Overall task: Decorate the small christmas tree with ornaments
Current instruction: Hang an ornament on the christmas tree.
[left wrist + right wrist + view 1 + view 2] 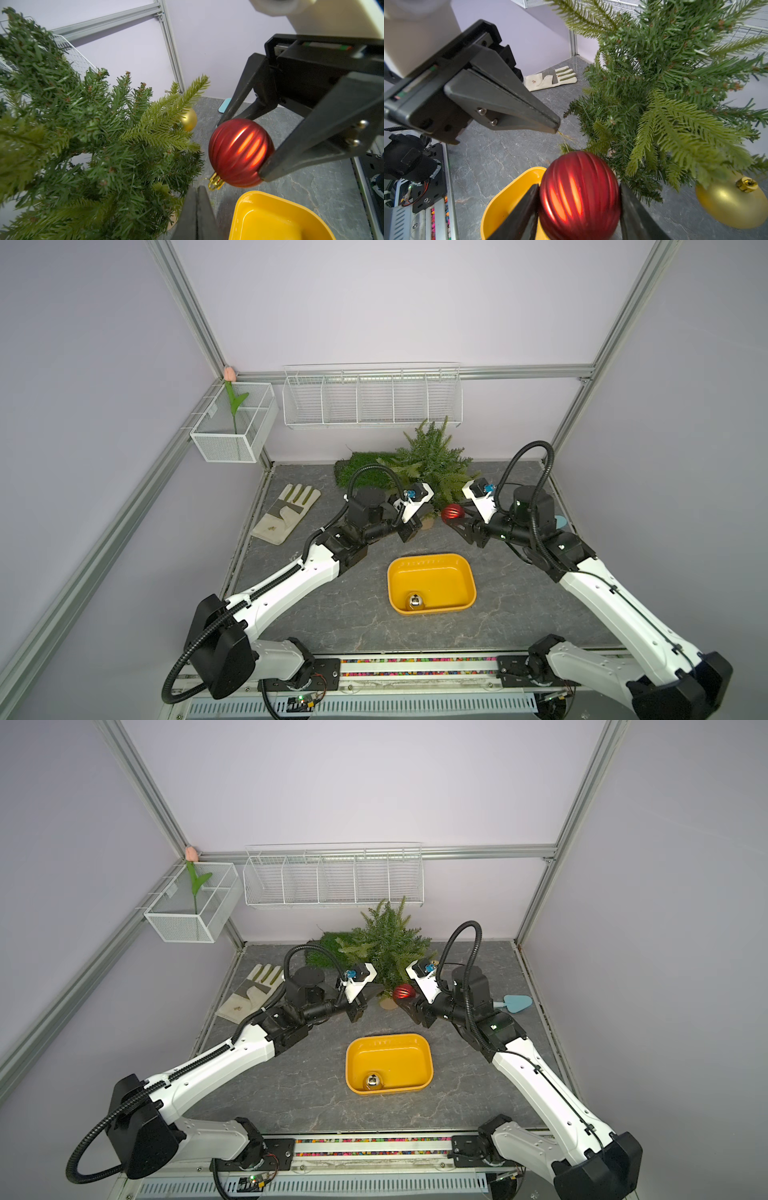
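The small christmas tree (432, 456) (386, 936) (83, 135) (664, 83) stands at the back of the table. A gold ornament (189, 119) (731, 205) hangs under a low branch on its right side. My right gripper (455, 518) (579, 186) is shut on the ribbed red ornament (451, 512) (404, 992) (239, 151) (579, 195), held just right of the tree's base. My left gripper (428, 515) (197, 188) (557, 126) is shut, and a thin gold thread runs from its tip to the red ornament's cap. A silver ornament (415, 600) (372, 1080) lies in the yellow tub (428, 556) (390, 1036).
A work glove (286, 510) lies at the left, and a green grass mat (361, 470) sits behind the left gripper. A mesh basket (235, 439) holding a tulip and a wire rack (372, 398) hang on the walls. A blue trowel (517, 1003) lies at the right.
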Motion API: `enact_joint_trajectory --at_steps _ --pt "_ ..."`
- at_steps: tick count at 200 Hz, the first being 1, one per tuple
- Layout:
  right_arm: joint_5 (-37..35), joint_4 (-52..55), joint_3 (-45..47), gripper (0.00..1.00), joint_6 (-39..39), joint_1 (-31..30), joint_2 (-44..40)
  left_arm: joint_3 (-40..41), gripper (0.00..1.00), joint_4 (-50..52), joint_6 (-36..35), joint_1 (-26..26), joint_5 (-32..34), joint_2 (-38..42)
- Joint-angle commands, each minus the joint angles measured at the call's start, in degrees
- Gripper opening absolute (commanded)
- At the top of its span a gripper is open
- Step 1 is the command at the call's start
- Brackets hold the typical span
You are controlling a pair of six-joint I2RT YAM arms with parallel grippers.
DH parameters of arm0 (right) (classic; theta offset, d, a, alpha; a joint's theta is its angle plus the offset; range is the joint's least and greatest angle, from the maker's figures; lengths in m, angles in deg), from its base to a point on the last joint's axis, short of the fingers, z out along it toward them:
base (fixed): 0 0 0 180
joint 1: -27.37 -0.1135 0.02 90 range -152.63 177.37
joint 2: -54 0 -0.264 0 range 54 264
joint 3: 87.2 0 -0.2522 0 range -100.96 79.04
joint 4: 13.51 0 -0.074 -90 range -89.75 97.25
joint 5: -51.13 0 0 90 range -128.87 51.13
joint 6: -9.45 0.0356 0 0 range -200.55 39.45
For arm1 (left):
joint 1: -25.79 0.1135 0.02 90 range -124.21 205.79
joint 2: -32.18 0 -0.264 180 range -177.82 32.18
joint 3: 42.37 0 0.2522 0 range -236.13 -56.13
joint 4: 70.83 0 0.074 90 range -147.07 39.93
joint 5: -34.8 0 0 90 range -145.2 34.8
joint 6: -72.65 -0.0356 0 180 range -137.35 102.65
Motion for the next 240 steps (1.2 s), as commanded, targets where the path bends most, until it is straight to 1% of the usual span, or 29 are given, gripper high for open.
enact_joint_trajectory --at_steps 1,240 --pt "1.7 0.6 -0.7 0.11 -0.6 -0.3 0.1 1.2 0.0 -0.3 0.7 0.3 0.4 1.3" --pt "3.2 0.0 0.0 0.11 -0.8 -0.4 1.5 3.5 0.0 -0.3 -0.2 0.3 1.2 1.7"
